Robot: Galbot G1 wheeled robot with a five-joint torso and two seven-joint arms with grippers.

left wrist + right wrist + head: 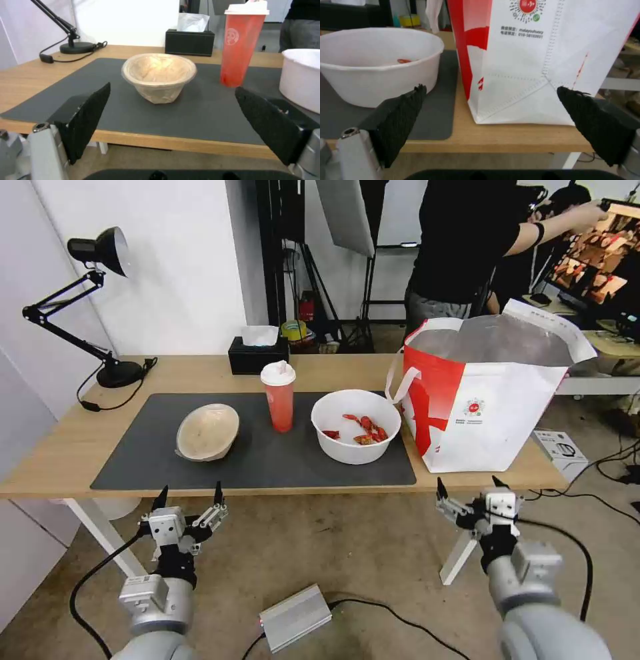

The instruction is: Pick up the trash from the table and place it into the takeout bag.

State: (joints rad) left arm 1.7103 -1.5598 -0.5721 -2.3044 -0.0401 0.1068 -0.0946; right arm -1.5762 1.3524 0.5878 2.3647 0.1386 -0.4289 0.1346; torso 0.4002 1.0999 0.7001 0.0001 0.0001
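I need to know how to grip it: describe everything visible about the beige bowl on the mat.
The beige bowl is a shallow round paper-like bowl with a thin rolled rim and crinkled, tapering walls that narrow to a small base. It looks empty and slightly stained inside. It leans a little on the dark grey mat, left of the red cup. Nothing else touches it. The left gripper hangs open above table height in front of it.
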